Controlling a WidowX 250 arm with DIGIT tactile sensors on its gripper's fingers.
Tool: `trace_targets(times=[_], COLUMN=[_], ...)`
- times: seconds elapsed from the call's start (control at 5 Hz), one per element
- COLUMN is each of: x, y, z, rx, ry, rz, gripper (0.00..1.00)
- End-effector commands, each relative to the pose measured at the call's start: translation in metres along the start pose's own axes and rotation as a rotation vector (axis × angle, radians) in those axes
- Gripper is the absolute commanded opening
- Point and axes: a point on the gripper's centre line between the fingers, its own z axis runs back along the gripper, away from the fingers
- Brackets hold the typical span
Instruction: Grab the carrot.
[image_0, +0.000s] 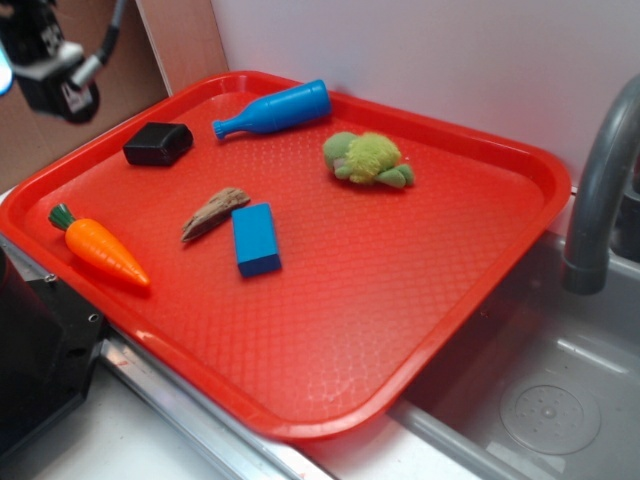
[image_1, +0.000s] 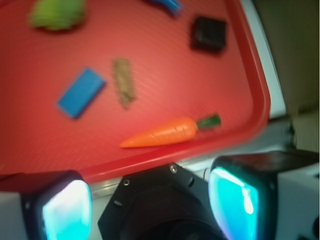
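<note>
So we're high above the red tray (image_0: 420, 330), gripper (image_1: 155, 200) spread wide and empty, both pads framing the wrist view. Carrot (image_0: 100, 250) lies flat near the tray's left rim, leafy cap toward the corner, nothing touching it. We should drop straight over its thick middle and close across the width, not along the taper. Farther off: wood piece (image_0: 213, 213), blue block (image_0: 256, 239), black block (image_0: 158, 143), blue bottle (image_0: 272, 109).

White wall (image_0: 420, 50) behind; brown panel (image_0: 185, 40) at upper left. Grey faucet (image_0: 600, 190) stands over a steel sink (image_0: 540, 400) at right.
</note>
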Motion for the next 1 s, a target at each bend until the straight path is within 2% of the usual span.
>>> trace_targets(times=[0.0,0.2,0.4,0.6,0.8], x=[0.011,0.023,0.033,0.033,0.036], y=[0.022,0.030,0.031,0.033,0.030], z=[-0.063,-0.090,-0.109,-0.128,-0.140], rx=[-0.089,-0.174,-0.149,-0.165,-0.138], ry=[0.042,0.010,0.027,0.069,0.095], rz=[0.519,0.552,0.523,0.504,0.483], gripper=[1.00,1.00,1.00,1.00,1.00])
